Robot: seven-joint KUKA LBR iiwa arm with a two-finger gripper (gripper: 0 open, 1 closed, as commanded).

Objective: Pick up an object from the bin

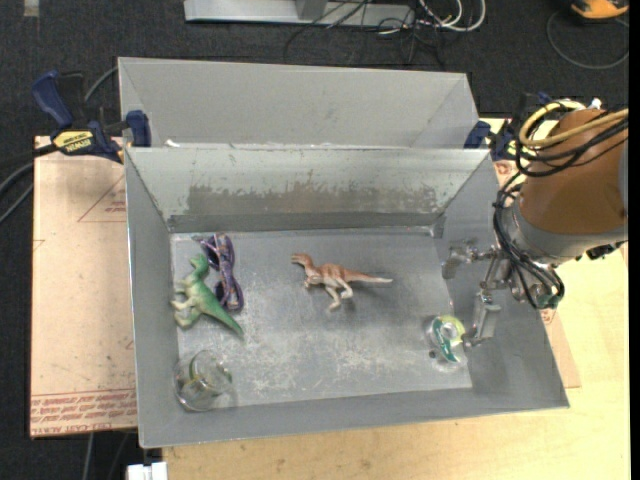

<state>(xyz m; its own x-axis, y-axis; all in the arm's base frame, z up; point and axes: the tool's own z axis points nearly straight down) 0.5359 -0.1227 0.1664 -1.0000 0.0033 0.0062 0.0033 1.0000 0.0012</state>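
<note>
Hanging the gripper (482, 313) low inside the bin (300, 173), close against its right edge and toward the front right corner. Sitting just beside it, on the side toward the bin's middle, a small green-and-white thing (447, 339), rounded and partly see-through by the look of it; touching or merely near, not being possible to tell. Not being able to read the gripper's opening from this angle, and seeing nothing plainly caught in it. Lying well apart, near the middle of the bin floor, an orange-brown toy dinosaur (335, 279). Crowding the left edge, a green toy dinosaur (205, 300) right against a purple looped thing (226, 266), and, in the front left corner, a clear rounded thing (203, 380).

Judging progress as early to midway: getting down among the things seemingly done, the pick itself not yet done, everything resting on the bin floor. Remaining, by this reading: closing on one thing, most likely the green-and-white one as the nearest, lifting it clear of floor and walls, and guarding against a slip along the sloped right wall.
</note>
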